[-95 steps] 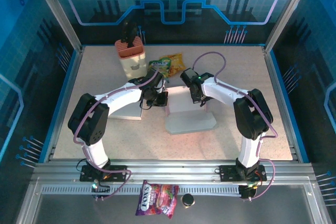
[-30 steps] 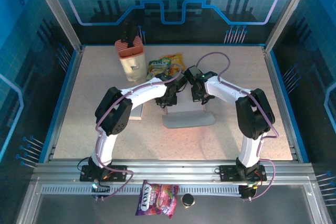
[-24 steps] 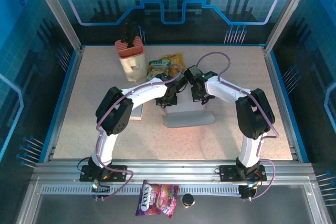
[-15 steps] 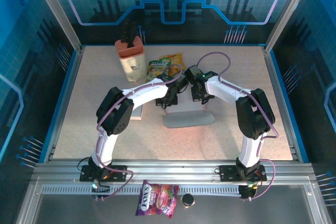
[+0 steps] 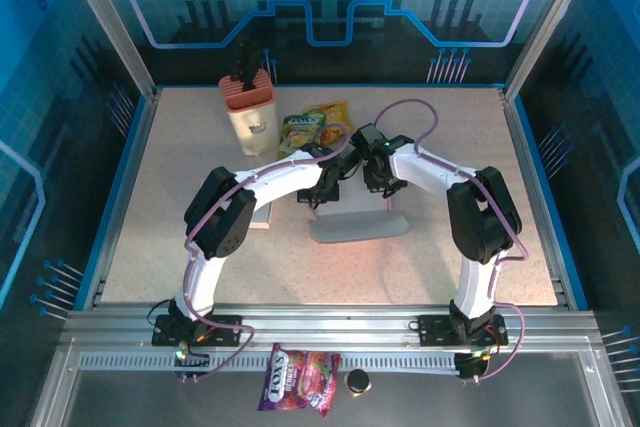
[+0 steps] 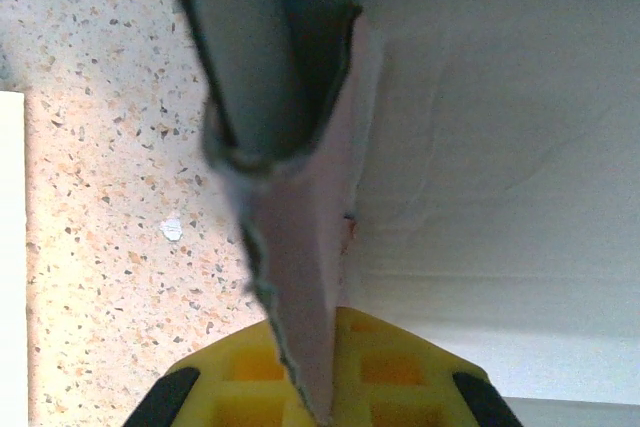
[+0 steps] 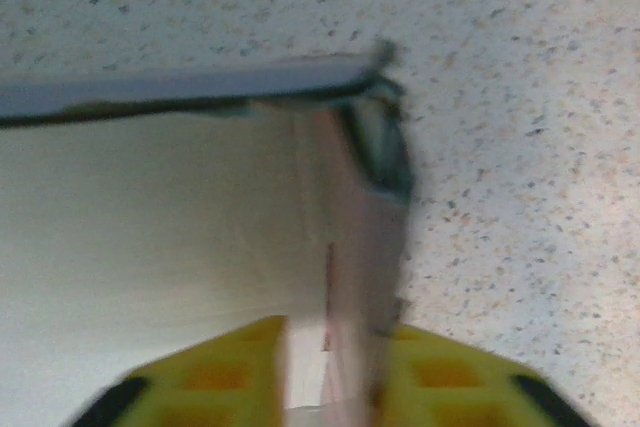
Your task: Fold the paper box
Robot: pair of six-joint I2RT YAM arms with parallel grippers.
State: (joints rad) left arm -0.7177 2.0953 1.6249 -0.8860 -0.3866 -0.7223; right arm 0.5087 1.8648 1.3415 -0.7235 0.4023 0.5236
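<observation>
Paper box (image 5: 357, 228) (pale), wall upright; left gripper (image 6: 318, 379) pinching it

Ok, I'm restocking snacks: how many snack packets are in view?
3: a green packet and an orange-yellow one at the table's far side, a purple packet on the near metal ledge. More may be hidden.

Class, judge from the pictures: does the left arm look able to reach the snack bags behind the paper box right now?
Probably not yet: the left gripper is shut on a side flap of the paper box and must release first. The snack bags lie close behind, nothing standing between.
</observation>
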